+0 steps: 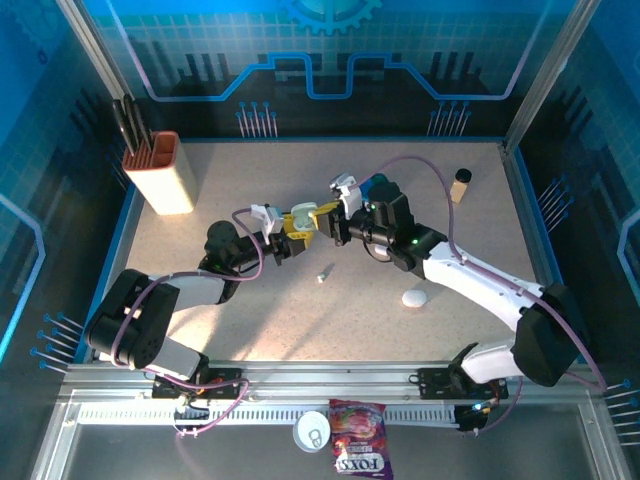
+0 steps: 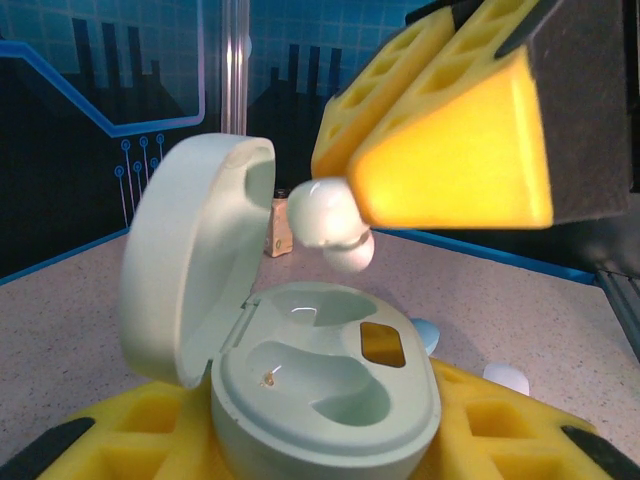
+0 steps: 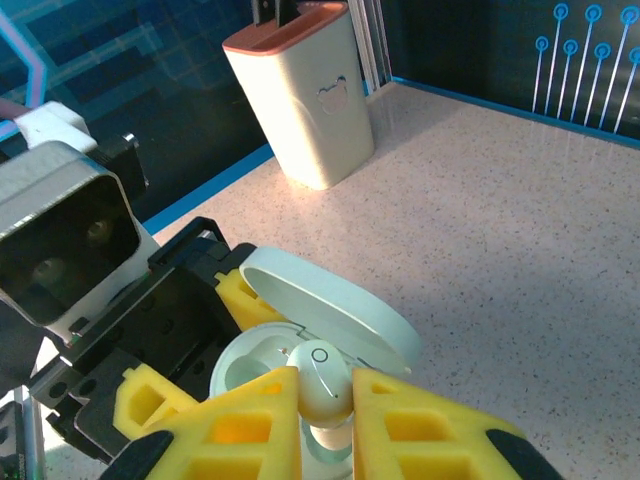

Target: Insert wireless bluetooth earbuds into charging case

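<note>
Hovering right over the open charging case [image 2: 330,400], the right gripper [image 3: 322,405] pinches a pale earbud [image 3: 318,372] between its yellow fingers [image 2: 440,160]. It is a tight squeeze on the wide rounded body, with the smaller end poking out below the tips. From the left wrist camera the earbud hangs just above the case's two moulded wells, close to them but not touching. The lid [image 2: 195,265] stands flipped up on the left side, hinge at the back.

Down below, the left gripper [image 1: 296,226] is clamped on the case itself. Its yellow pads [image 2: 500,430] hug the rounded body on both sides and hold it level, wells facing up (a small amber window shows on the inner deck beside the far well).

From above, the two grippers meet nose to nose near the middle of the table [image 1: 300,320], the left arm reaching in from the left and the right arm from the right.

Elsewhere, a loose earbud [image 1: 323,273] lies on the table just in front of the grippers. A closed white case [image 1: 414,297] sits farther right, near the right forearm. A knife block [image 1: 168,178] stands at the far left. A small bottle [image 1: 460,185] stands at the far right, well apart from the action.
</note>
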